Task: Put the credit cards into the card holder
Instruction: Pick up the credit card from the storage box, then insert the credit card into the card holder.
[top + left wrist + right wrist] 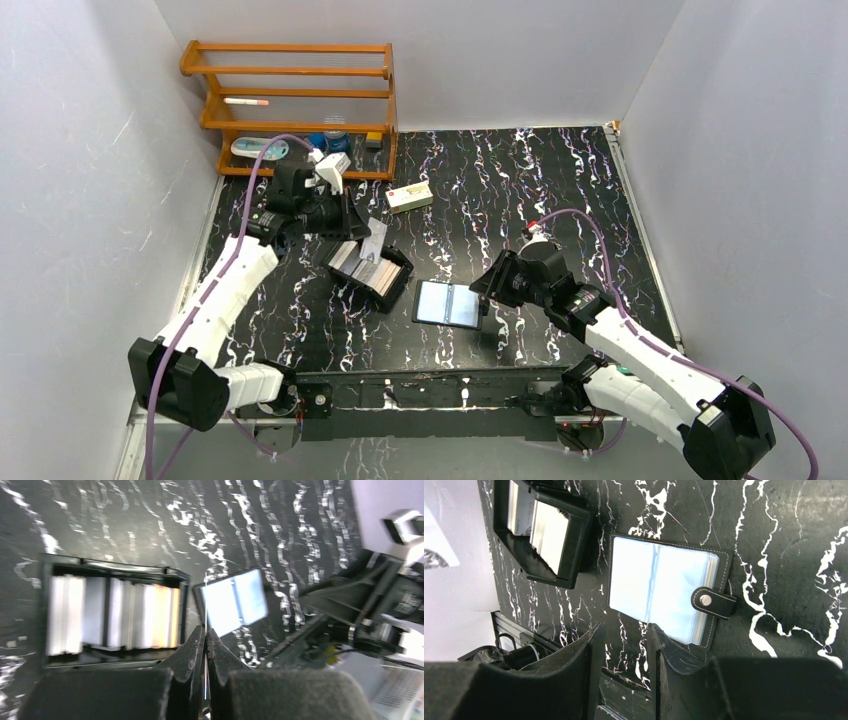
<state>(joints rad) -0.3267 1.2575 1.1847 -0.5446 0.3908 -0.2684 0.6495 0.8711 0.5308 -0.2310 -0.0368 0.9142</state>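
The left end effector (205, 639) is pressed together on 1 credit card (376, 240), pinching it by its edge – from the left wrist view the card shows only as a thin bright line running up from between the fingers. It hangs above the black hinged box (112, 566), which sits open on the counter (560, 190) with the other credit cards (115, 612) standing on edge inside, white to pale in colour.

The card holder (654, 587) lies opened flat on the counter just to the right of the box, its glossy blue-grey sleeves facing up and its snap tab (714, 601) folded over the right edge.

The right end effector (624, 630) is spread, nothing between its fingers – it hovers just beside the near-right edge of the card holder, and does not touch the holder.

Farther back, a cream carton (410, 197) lies on the counter, and a wooden rack (290, 72) stands in the far-left corner.
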